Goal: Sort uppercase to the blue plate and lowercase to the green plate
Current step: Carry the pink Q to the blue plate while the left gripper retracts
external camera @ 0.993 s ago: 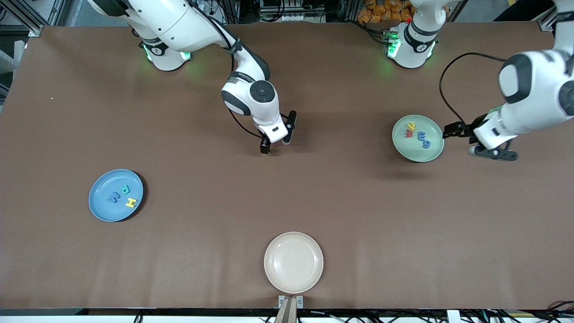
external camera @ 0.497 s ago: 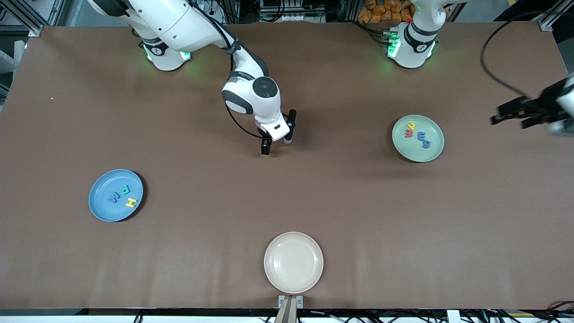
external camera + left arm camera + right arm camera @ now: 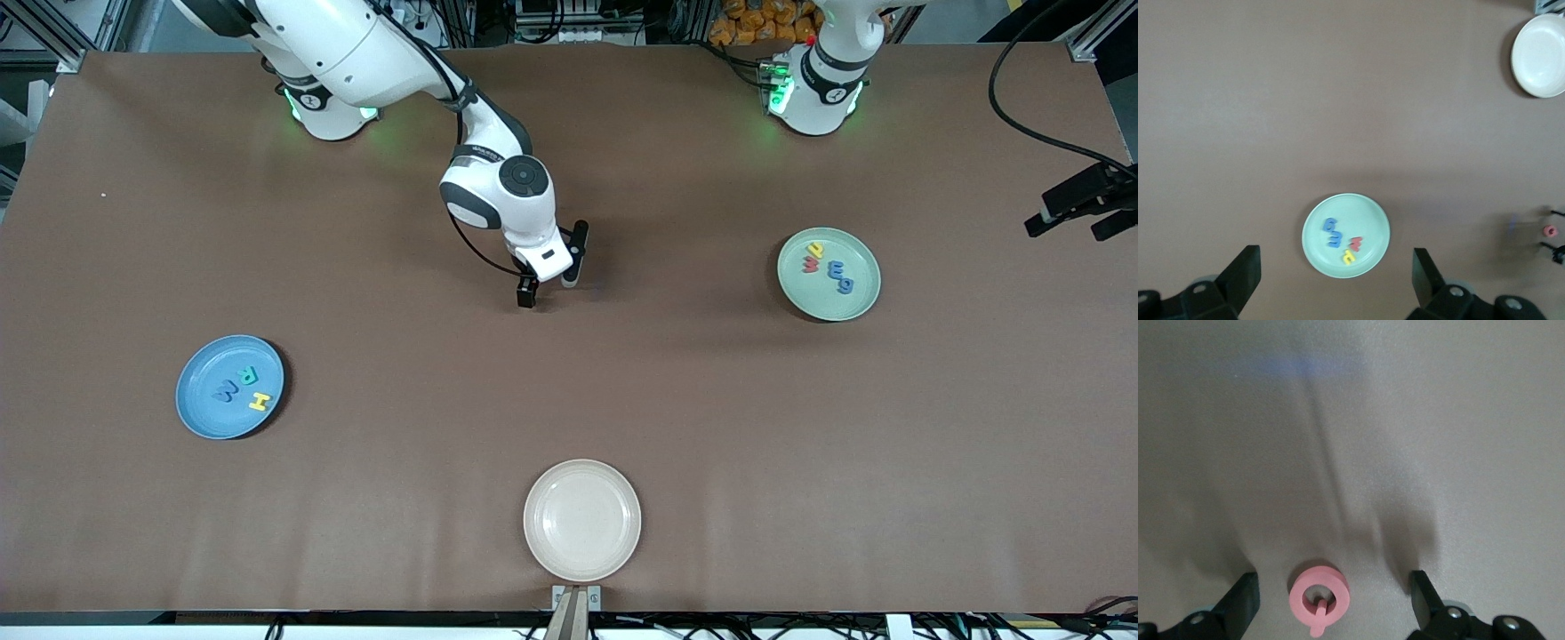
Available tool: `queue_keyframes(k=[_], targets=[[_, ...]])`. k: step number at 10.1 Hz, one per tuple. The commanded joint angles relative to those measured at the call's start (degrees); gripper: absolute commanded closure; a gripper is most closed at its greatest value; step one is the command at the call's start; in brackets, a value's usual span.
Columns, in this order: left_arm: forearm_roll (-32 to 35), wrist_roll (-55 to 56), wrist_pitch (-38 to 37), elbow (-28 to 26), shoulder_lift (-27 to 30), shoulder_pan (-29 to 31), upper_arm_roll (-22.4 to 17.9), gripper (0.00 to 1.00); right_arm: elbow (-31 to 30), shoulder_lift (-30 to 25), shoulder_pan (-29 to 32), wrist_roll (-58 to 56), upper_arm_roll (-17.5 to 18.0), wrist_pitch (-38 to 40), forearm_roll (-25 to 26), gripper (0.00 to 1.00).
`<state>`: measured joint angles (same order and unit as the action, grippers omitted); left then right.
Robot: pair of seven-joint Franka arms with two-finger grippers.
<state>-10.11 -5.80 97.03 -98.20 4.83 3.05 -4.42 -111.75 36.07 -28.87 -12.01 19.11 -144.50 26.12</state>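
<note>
**Mia:** Why is the right gripper (image 3: 551, 283) so low over the middle of the counter (image 3: 569, 400)?

**Ben:** The pink round Q (image 3: 1319, 599) lies flat on the counter right under it, between its fingers (image 3: 1238, 603). They are wide open and hold nothing. I think it wants to pick the Q up.

**Mia:** Where should the Q go?

**Ben:** To the blue plate (image 3: 197, 404), near the right arm's end. The teal R (image 3: 240, 377), blue W (image 3: 226, 389) and yellow H (image 3: 259, 401) already lie in it.

**Mia:** And the small letters?

**Ben:** All four lie in the green plate (image 3: 853, 298): the red w (image 3: 812, 264), the blue E shape (image 3: 837, 269), the yellow y (image 3: 814, 250) and the blue g (image 3: 845, 285).

**Mia:** What is the left gripper (image 3: 1080, 212) doing?

**Ben:** It is moving high up at the left arm's end, wide open, holding nothing.

**Mia:** And that cream plate (image 3: 582, 569)?

**Ben:** It holds nothing. The counter has a brown cover with soft wrinkles.
</note>
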Motion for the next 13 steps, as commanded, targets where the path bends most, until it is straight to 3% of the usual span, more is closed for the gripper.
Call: queue_keyframes(k=[1,2,3,4,8,13], targets=[[5.1,2.6,-1.1,4.8,-2.2,-1.4,2.0,0.0,-1.1,0.1,1.3,1.4,0.8,-0.7,1.5,0.0],[7.5,3.5,-1.1,6.3,-2.9,-2.4,2.0,0.0,-1.1,0.1,1.3,1.4,0.8,-0.7,1.5,0.49],[7.5,4.0,-1.1,7.5,-3.9,-3.2,2.5,0.0,-1.1,-0.1,1.3,1.4,1.1,-0.7,1.5,0.9],[7.2,4.2,-1.0,8.2,-4.7,-3.3,3.4,0.0,-1.2,-0.3,1.3,1.4,1.4,-0.5,1.5,1.0],[6.8,4.9,-0.6,8.4,-5.1,-4.7,4.2,0.0,-1.1,-2.5,2.0,1.5,1.5,1.4,1.5,1.0],[10.5,5.1,-0.6,8.4,-4.8,-11.2,2.0,0.0,2.6,-10.9,10.3,1.6,2.3,20.4,1.1,1.0]])
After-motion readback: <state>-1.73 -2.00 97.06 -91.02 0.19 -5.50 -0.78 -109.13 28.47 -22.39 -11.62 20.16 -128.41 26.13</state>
